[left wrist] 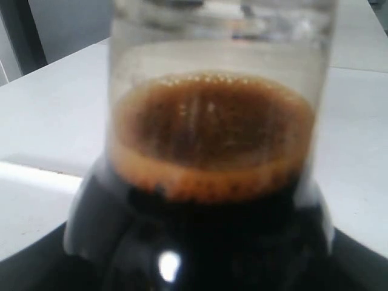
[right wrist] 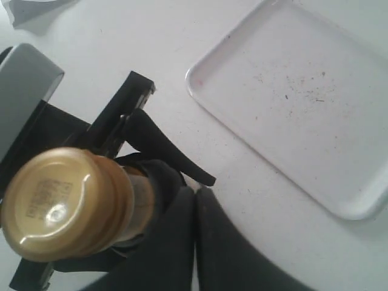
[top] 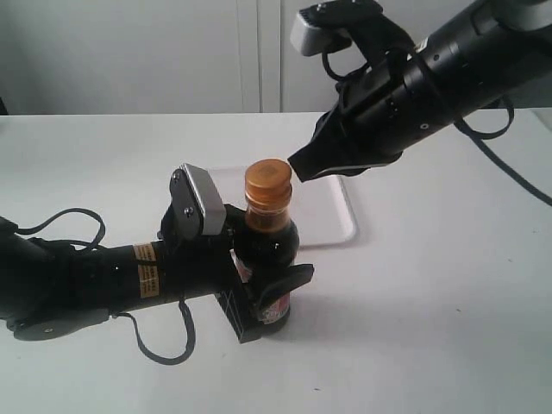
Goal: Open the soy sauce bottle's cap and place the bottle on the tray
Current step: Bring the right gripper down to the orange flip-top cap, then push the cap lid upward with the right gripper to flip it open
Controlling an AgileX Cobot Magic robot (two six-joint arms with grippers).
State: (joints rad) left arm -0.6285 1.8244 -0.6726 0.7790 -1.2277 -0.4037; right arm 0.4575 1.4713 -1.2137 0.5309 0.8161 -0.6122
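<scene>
Left gripper [top: 274, 280] is clamped around the lower body of the soy sauce bottle [top: 269, 237], one black finger curving across the front of the label and the other hidden behind the glass. Held this way the bottle is upright, with its base down at the white table [top: 431, 328]; whether it rests there or is just lifted I cannot tell. The orange-brown cap [top: 266, 183] is shut on the neck. In the left wrist view the bottle [left wrist: 212, 242] fills the picture, blurred, with a ring of brown foam [left wrist: 212, 139] on the dark liquid in the neck.

Right gripper [top: 297, 164] comes in from the upper right of the exterior view, tilted downward, and its tip is just beside the upper right edge of the cap. Its two black fingers are pressed flat together with nothing between them, as the right wrist view shows [right wrist: 195, 200]; there the tip lies right next to the cap [right wrist: 63, 203], and whether it touches cannot be told. One left gripper finger [right wrist: 170, 151] shows in that same view, beside the neck.

Behind the bottle in the exterior view lies the white tray [top: 345, 216], flat on the table, apart from the bottle. Its surface [right wrist: 291, 103] carries a few small dark specks.
</scene>
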